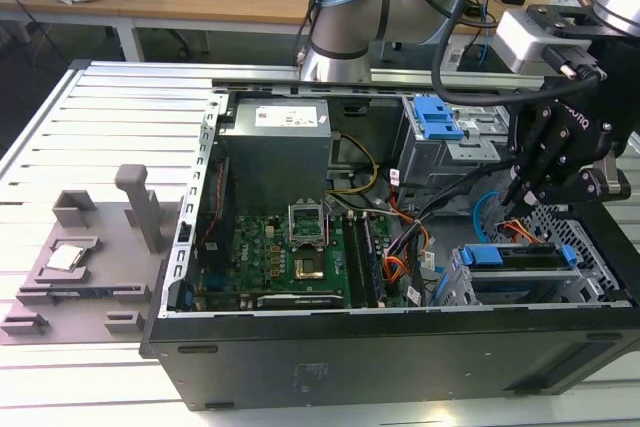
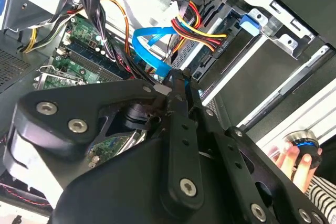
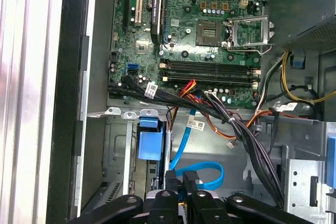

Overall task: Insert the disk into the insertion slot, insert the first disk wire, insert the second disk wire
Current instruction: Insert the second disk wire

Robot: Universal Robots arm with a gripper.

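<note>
Closest to us in the second wrist view, the gripper has its black fingers drawn together on the connector of the blue flat wire, which loops back toward the motherboard. Just beyond the tips, the multicoloured power wire is already plugged in at the rear edge of the disk, which sits in the insertion slot at the exterior view's right of the open computer case, its blue carrier showing. We judge the main risk to be a skewed approach: a tilted connector could jam or slip from the pinch. The stiff loop could also snag neighbouring cables and tug the connector off line.
</note>
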